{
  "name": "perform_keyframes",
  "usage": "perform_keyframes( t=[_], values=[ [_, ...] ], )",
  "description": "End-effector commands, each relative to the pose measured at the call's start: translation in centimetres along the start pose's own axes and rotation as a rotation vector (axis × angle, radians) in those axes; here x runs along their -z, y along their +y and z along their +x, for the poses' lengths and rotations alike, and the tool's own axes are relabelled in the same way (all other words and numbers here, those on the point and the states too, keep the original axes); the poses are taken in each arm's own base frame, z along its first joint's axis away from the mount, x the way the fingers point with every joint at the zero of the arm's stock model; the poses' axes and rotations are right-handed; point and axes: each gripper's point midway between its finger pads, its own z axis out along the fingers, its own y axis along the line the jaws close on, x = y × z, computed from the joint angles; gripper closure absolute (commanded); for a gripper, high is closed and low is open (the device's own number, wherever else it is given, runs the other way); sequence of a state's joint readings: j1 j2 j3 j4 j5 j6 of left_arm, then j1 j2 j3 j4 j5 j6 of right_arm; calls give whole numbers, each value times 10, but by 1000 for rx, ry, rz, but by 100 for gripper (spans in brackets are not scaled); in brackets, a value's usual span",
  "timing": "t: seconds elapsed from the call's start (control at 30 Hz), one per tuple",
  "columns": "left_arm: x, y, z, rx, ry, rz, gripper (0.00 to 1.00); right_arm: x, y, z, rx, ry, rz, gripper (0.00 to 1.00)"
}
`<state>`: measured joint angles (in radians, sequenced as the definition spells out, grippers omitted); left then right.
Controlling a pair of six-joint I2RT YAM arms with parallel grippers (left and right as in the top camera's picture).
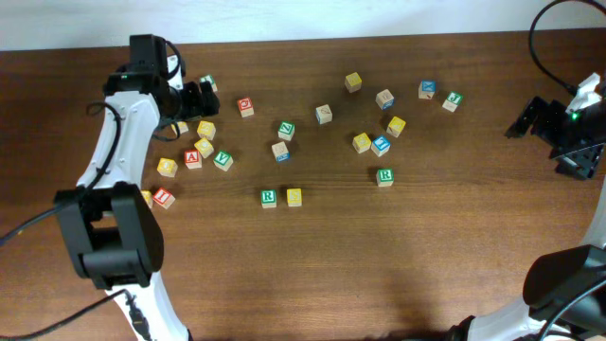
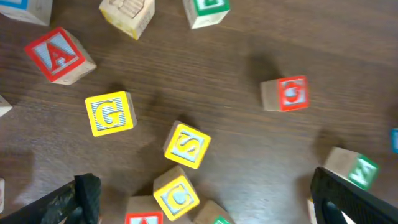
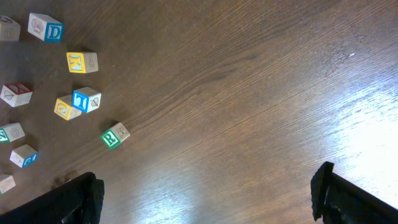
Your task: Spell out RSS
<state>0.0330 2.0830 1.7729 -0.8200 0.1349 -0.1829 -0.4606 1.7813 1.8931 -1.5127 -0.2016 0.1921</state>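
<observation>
With the left gripper (image 2: 204,186) and right gripper (image 3: 208,186) both spread wide and empty, the yellow S cube (image 2: 186,145) seemed light, hard, slightly slippery, best pinched on two opposite sides.

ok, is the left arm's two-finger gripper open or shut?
Open: the left gripper has black fingers wide apart, clamping nothing.

Dark table (image 1: 379,265), red A cube (image 2: 58,56) (red-framed)
</observation>
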Motion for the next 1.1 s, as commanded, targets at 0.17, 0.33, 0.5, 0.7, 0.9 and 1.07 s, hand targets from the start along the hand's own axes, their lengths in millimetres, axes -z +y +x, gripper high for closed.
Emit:
perform_keyframes(
  t=[0.17, 0.33, 0.5, 0.7, 0.9, 1.07],
  values=[
    [-49, -5, 25, -46, 99, -29, 7, -1, 1, 1, -5, 3, -4, 2],
    [-54, 8, 21, -64, 75, -134, 8, -1, 1, 1, -5, 3, -4, 2],
    [-54, 7, 21, -65, 73, -133, 7, -1, 1, 1, -5, 3, -4, 2],
    [-54, 4, 23, -68, 79, -124, 27, -1, 1, 1, -5, 3, -4, 2],
    [-57, 4, 23, -74, 69, -135, 19, -1, 1, 1, -5, 3, -4, 2],
    [-58, 6, 17, -76, 47, -145, 25, -1, 1, 1, -5, 3, -5, 2]
  ],
)
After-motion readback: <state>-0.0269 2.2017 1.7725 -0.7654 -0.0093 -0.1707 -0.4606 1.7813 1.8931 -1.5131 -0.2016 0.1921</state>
